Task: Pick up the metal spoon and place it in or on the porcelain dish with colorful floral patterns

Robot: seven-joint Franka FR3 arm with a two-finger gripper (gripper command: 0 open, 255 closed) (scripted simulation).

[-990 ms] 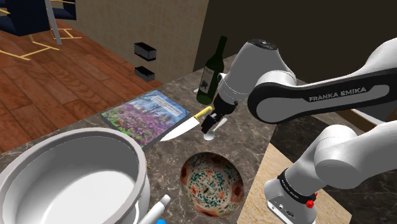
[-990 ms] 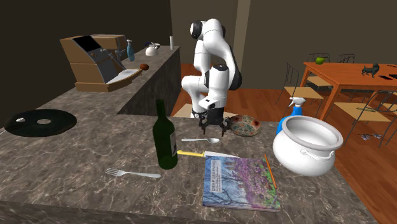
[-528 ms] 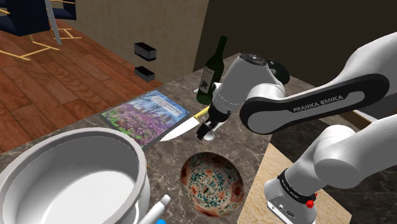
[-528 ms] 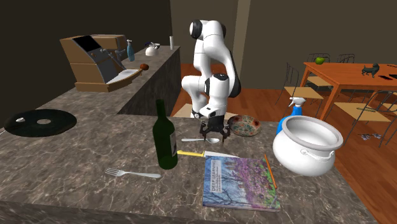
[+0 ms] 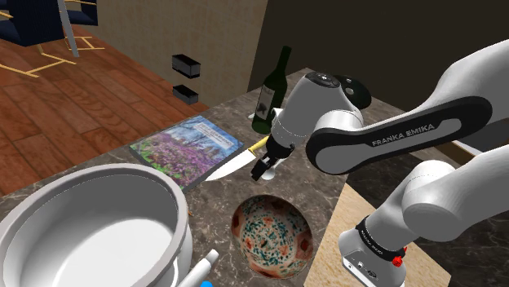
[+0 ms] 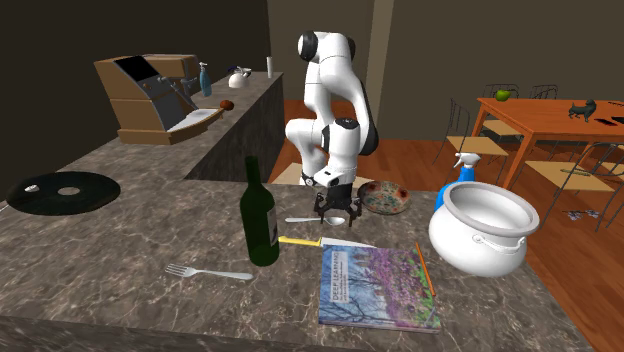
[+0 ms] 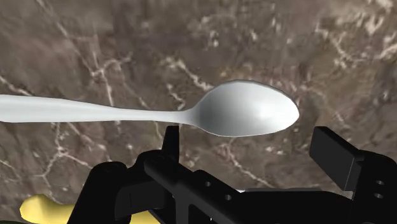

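The spoon (image 7: 245,116) is plain pale grey and lies flat on the dark marble counter (image 7: 114,38). Its bowl sits just ahead of my gripper (image 7: 254,149), and its handle runs off to one side. The gripper is open, its fingers standing apart on either side of the bowl without touching it. In the second exterior view the gripper (image 6: 336,217) hangs low over the spoon (image 6: 299,219), whose handle pokes out toward that view's left. The floral dish (image 5: 271,236) lies near the counter's front edge, below the gripper (image 5: 262,169) in the shoulder view. The same dish (image 6: 384,197) sits just right of the gripper in the second exterior view.
A yellow-handled knife (image 5: 232,163) lies close beside the gripper. A dark wine bottle (image 5: 272,90) stands behind it, and a flowered book (image 5: 188,148) lies further left. A large white pot (image 5: 90,232) fills the lower left. A fork (image 6: 208,271) and a blue spray bottle (image 6: 460,175) are also on the counter.
The arm has lowered the gripper onto the spoon's bowl end. The spoon, dish and other objects have not moved.
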